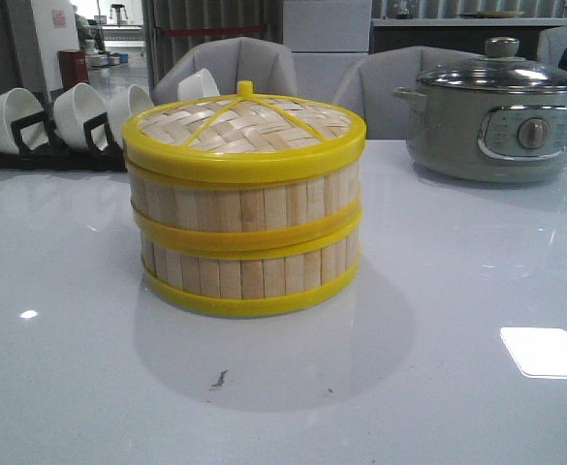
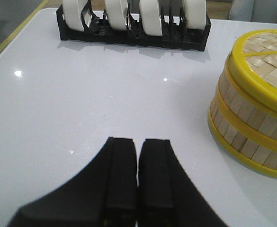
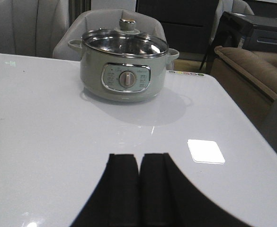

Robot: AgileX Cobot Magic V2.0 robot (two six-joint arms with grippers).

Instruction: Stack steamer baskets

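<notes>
1. Bamboo and pale wooden slats make up the steamer baskets (image 1: 244, 242): two tiers already sitting one on the other, capped by the woven lid (image 1: 242, 131), standing in the middle of the white tabletop (image 1: 438, 387).
2. Left of them at the far edge is the black rack of white bowls (image 1: 60, 126); the grey electric pot (image 1: 496, 116) stands far right, well apart.
3. Judging by the build, each tier should be light and fairly stiff, though thin slats could crack under a hard squeeze.
4. Yellow rims (image 1: 249, 237) look smooth and likely slippery; pinching over a rim and wall seems safer than pressing the sides.
5. The lid's small top knob (image 1: 245, 88) offers a natural hold.
6. The left hand (image 2: 138, 175) is closed and empty, near the stack's left side; the right hand (image 3: 139, 189) is also closed and empty, facing the pot.
</notes>
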